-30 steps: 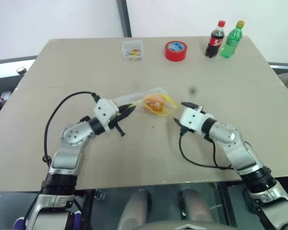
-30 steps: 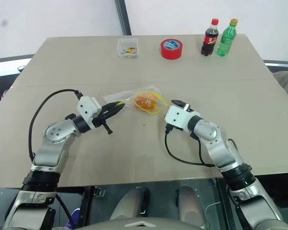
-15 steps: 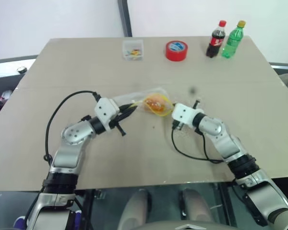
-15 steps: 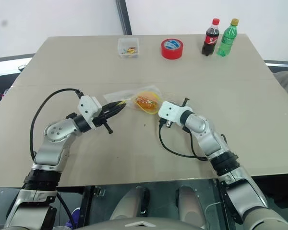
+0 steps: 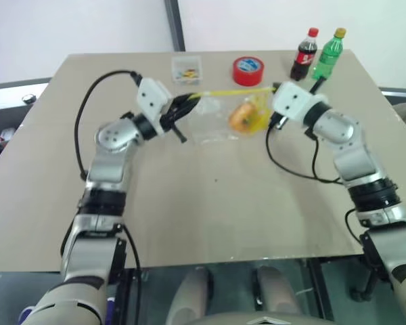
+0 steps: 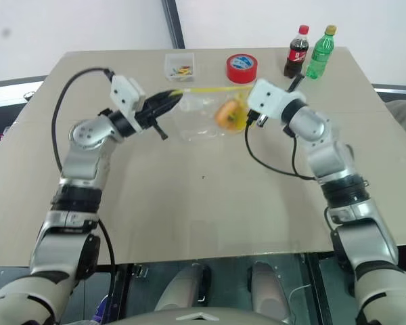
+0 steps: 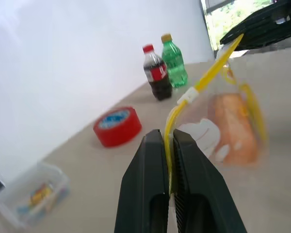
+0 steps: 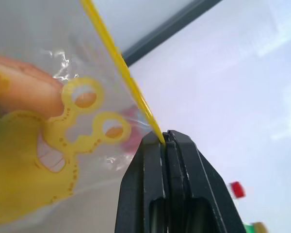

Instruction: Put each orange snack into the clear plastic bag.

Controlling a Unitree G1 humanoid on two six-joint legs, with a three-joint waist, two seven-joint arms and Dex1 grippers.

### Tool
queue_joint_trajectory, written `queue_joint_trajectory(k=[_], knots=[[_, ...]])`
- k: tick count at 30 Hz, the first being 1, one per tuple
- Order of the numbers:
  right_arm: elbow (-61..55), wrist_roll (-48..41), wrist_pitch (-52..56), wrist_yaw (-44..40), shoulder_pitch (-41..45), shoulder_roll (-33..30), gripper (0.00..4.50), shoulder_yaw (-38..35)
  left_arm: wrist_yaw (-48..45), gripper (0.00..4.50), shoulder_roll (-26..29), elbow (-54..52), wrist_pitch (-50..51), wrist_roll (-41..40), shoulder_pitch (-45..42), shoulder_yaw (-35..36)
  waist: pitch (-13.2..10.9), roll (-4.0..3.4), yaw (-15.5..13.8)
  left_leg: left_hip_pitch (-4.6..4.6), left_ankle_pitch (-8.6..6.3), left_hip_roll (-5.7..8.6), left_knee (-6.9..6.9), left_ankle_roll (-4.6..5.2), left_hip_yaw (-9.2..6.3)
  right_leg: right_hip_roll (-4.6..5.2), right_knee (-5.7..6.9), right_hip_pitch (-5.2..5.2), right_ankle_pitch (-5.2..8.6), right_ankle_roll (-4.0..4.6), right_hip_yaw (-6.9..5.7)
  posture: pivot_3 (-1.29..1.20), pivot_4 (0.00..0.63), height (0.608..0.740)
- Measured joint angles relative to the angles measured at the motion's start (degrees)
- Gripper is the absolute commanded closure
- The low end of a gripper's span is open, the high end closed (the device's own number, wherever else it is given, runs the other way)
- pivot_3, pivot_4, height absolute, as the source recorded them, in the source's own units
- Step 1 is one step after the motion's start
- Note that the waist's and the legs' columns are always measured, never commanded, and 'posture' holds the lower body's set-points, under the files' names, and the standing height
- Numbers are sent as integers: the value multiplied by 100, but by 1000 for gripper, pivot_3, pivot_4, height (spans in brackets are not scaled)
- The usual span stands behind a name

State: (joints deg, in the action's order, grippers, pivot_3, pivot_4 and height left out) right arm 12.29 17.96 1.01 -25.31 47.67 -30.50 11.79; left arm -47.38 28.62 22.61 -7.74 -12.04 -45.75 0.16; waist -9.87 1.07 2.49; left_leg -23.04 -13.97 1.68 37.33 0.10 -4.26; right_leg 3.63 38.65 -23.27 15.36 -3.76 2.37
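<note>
In the upper middle of the frame, one clear plastic bag hangs between two grippers. The left gripper and right gripper each pinch its yellow seal strip. One orange snack sits inside; a second cannot be made out.

Yellow-sealed clear bag, orange snack

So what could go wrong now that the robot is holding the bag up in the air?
Each gripper, left and right, pinches only the thin yellow seal strip at an end of the clear plastic bag; it might slip free and drop the bag. The orange snack hangs at one end, so the bag may tip. Pulling apart could strain the strip.
</note>
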Motion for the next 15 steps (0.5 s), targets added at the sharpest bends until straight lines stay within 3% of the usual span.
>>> queue_joint_trajectory(k=[3,5,11,15], knots=[[-566,-76,79,-10,-409,-198,4469,-165,-123,4500,-83,164,-499,138,68,-109,2,1,21,-79,1,-4,16,-1,2,1,20,-79,-1,0,4,0,150,740],[-736,-105,148,-26,-607,-210,4469,-180,-151,4500,-83,124,-568,170,177,-162,1,1,16,-82,1,0,16,-1,4,5,18,-83,-1,0,5,0,150,740],[-2783,-402,983,-426,-3148,-219,4469,-290,-415,4500,146,-1251,-569,269,1942,-474,3,-2,-27,-83,-3,-13,23,7,1,9,15,-75,0,0,6,0,150,740],[-3263,-509,1410,-756,-3963,-315,3226,-185,-340,4500,197,-1705,-500,425,2435,-555,-1,-5,-37,-42,-17,-20,61,32,-10,-4,31,-20,-3,-2,-6,0,150,740]])
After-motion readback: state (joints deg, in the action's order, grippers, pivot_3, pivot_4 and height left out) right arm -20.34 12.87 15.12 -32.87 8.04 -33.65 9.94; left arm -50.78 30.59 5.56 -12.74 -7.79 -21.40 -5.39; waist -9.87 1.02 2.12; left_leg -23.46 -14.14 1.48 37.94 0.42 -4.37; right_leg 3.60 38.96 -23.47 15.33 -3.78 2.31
